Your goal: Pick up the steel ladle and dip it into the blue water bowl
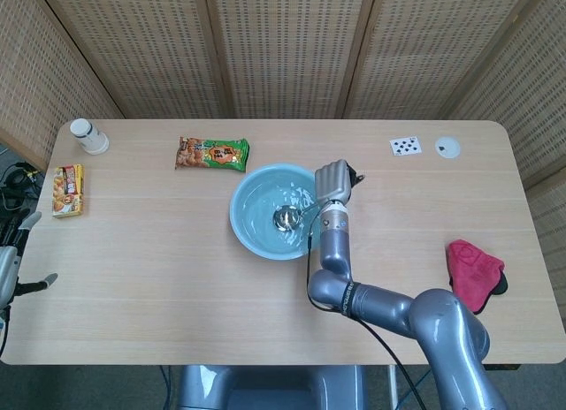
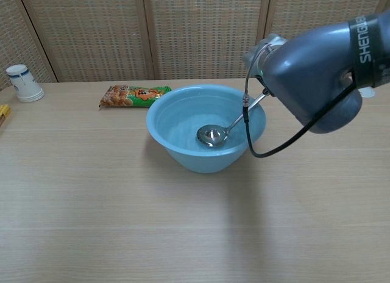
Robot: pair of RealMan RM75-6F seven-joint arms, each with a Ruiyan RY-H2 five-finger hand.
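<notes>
A light blue water bowl stands mid-table. My right hand hangs over its right rim and grips the handle of the steel ladle. The ladle slants down to the left, and its cup sits low inside the bowl at the water. In the chest view the grey right arm hides the hand itself. My left hand hangs off the table's left edge, holding nothing, its fingers apart.
A snack packet lies behind the bowl to the left. A white cup and a yellow box sit at the far left. A playing card, a white disc and a red cloth lie to the right.
</notes>
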